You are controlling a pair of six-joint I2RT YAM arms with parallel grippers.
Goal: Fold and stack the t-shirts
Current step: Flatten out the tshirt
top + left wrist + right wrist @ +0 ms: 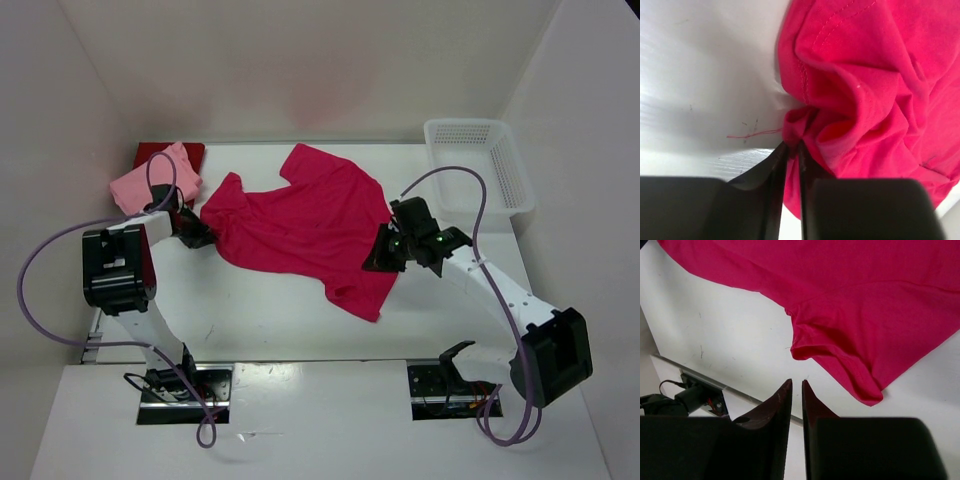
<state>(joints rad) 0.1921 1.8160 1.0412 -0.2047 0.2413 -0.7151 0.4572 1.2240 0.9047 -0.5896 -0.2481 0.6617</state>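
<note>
The magenta t-shirt lies spread across the middle of the desk. At its 9 o'clock edge the left jaws pinch a bunched fold. At 3 o'clock the right jaws stand narrowly parted, empty. The pink t-shirt sits at 10 o'clock.

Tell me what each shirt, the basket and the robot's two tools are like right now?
magenta shirt, spread out, not folded
pink shirt, folded, on the dark red shirt
dark red shirt, flat under the pink shirt
basket, upright, empty
left tool, shut on the magenta shirt
right tool, slightly open, holding nothing
</note>
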